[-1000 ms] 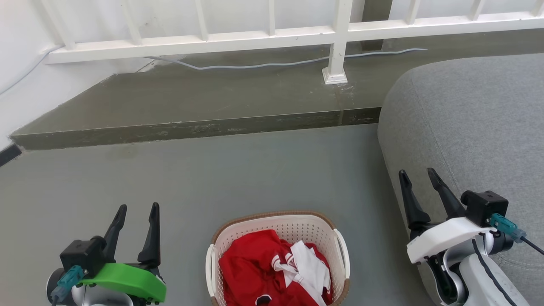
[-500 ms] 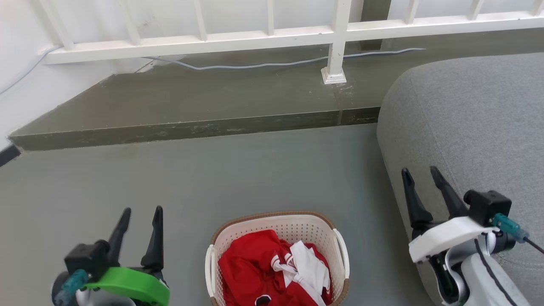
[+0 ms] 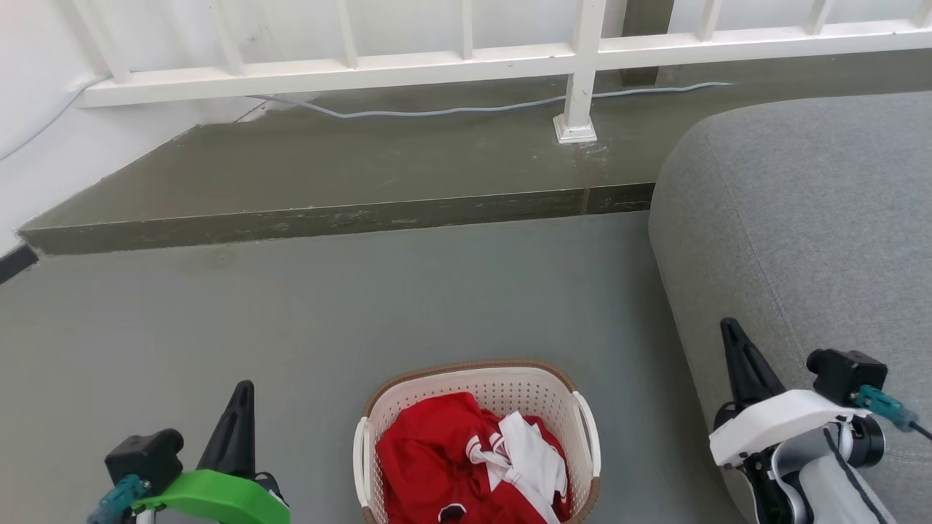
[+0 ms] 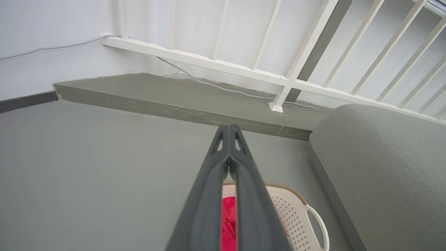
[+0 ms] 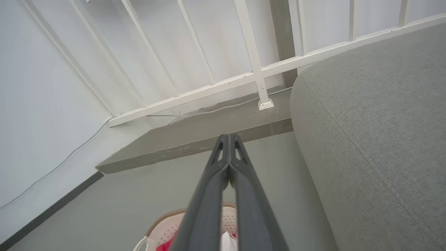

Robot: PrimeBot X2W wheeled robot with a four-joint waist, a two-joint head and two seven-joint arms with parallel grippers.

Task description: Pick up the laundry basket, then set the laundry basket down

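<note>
The laundry basket [image 3: 502,382], cream-white and perforated with a brown rim and white loop handles, stands on the grey floor at the bottom middle of the head view, holding red and white clothes. My left gripper [image 3: 244,389] is at the lower left, well clear of the basket, its fingers pressed together with nothing held. My right gripper [image 3: 728,327] is at the lower right against the sofa's side, also shut and empty. The left wrist view shows its shut gripper [image 4: 228,128] above the basket [image 4: 289,212]. The right wrist view shows its shut gripper [image 5: 228,137] over the basket's rim [image 5: 163,223].
A grey sofa [image 3: 808,218] fills the right side, close to the basket. A raised concrete step [image 3: 328,182] runs across behind, with a white railing [image 3: 466,62], its post base [image 3: 575,131] and a pale cable [image 3: 451,110] on it. A white wall [image 3: 29,109] stands at the left.
Both grippers have closed from open to shut and dropped lower in the head view. The basket has stayed where it was.
</note>
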